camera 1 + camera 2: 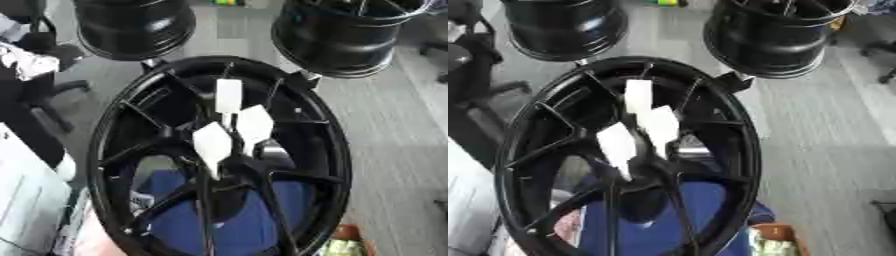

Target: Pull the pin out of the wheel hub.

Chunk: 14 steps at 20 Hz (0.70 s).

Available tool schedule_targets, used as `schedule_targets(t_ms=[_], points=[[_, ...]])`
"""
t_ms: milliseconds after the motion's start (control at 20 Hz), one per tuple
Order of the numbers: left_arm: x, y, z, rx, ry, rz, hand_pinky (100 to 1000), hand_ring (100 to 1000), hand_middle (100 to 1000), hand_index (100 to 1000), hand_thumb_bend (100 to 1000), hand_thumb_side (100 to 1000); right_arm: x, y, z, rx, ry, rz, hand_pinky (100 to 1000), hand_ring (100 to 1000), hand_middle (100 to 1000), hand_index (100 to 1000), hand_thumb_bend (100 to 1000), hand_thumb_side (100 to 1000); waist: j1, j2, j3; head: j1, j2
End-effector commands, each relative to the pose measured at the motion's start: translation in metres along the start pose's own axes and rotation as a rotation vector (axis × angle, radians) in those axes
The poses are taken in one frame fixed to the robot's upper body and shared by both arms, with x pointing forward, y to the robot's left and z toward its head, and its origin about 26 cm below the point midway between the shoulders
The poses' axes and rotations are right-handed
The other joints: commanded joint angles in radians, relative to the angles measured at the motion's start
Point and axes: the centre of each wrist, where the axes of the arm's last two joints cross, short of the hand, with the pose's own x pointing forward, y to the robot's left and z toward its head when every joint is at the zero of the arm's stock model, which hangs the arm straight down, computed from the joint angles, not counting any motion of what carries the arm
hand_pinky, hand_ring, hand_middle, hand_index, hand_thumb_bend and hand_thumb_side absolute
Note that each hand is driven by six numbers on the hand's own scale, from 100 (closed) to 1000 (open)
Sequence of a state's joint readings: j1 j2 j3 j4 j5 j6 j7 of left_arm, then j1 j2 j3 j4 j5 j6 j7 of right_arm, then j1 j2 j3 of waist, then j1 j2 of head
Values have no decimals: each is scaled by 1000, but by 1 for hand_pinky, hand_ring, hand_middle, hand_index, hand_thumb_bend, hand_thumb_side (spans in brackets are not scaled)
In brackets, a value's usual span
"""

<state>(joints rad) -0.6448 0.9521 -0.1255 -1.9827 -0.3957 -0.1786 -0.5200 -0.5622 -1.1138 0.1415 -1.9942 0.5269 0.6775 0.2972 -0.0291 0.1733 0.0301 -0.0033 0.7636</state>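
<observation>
A large black spoked wheel hub (336,150) fills the middle of both views, standing tilted with its open face toward me. At its centre, three flat white pieces stick out close together: an upper one (228,95), a right one (255,124) and a lower left one (213,142). Narrow stems run from them down into the dark centre of the wheel, and I cannot make out a pin beyond that. Neither of my hands shows in either view.
Two more black wheel rims are held up above the grey floor behind, one at the back left (133,27) and one at the back right (346,35). A blue surface (236,220) shows through the lower spokes. A white object (26,200) and a chair base (52,95) are at the left.
</observation>
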Motion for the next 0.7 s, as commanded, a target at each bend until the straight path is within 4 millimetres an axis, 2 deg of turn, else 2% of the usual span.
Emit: schedule_targets(t_ms=[50, 350, 700], points=[[-1, 11, 2, 12, 0, -28, 726, 696, 633, 759, 324, 402, -1, -12, 1, -36, -1, 13, 887, 878, 835, 881, 100, 100, 2, -13, -2, 0, -5], [5, 16, -11, -49, -83, -26, 729, 700, 637, 766, 352, 419, 1, -11, 0, -33, -7, 13, 887, 877, 834, 881, 100, 100, 3, -16, -5, 2, -4], [19, 23, -54, -214, -258, -19, 731, 710, 653, 791, 390, 449, 4, -10, 0, -15, -18, 15, 887, 876, 833, 881, 100, 100, 9, -22, -8, -2, -11]])
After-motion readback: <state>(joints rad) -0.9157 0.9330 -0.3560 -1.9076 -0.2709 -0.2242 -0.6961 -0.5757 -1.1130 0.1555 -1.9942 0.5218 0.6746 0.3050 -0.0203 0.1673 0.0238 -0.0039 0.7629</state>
